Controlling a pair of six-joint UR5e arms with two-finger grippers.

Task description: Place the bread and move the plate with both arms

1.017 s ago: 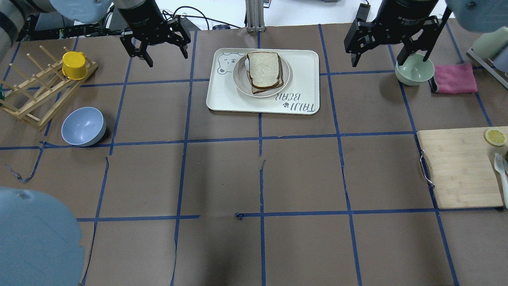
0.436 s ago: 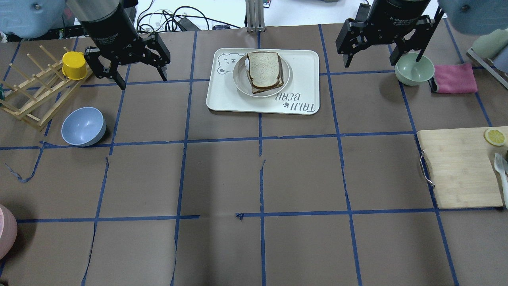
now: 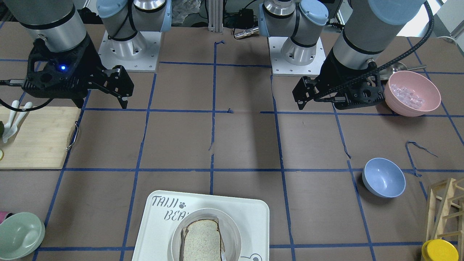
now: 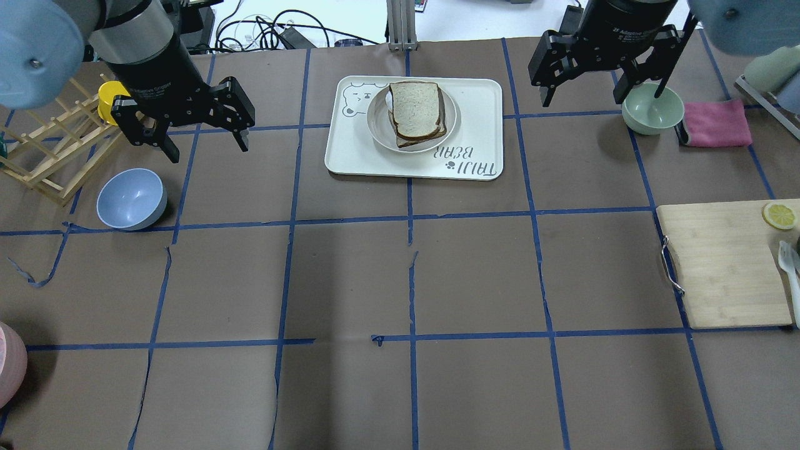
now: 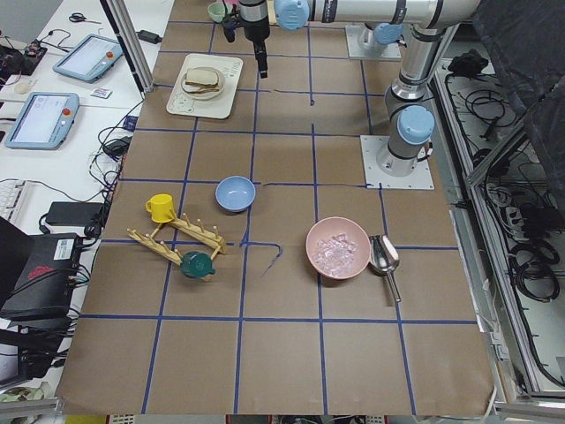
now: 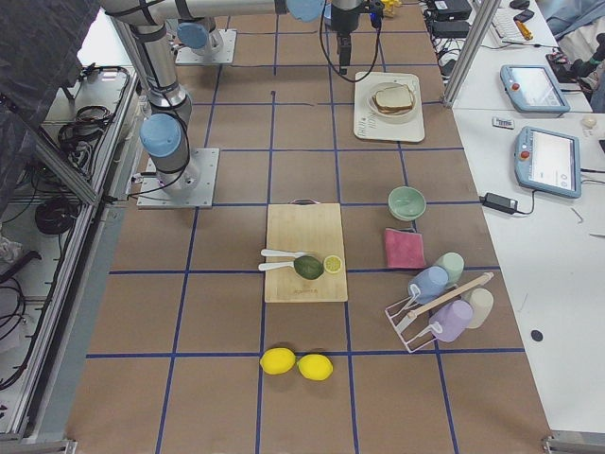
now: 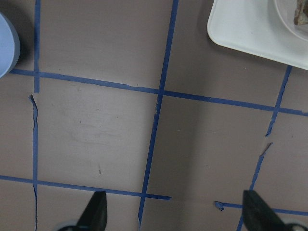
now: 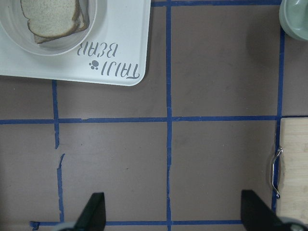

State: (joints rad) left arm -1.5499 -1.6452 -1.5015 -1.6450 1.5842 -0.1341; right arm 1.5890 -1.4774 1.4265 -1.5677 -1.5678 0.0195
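Bread (image 4: pixel 415 111) dark-crusted, on plate (image 4: pixel 379 128)

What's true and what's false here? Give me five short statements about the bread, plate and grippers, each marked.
The bread lies on the plate, which sits on the white tray. True.
The left gripper and the right gripper are both open and empty. True.
The right gripper hangs over the bread. False: it hangs off to the tray's side.
The blue bowl and the green bowl stand on the table, off the tray. True.
A gripper is touching the plate. False: both hang clear of it.
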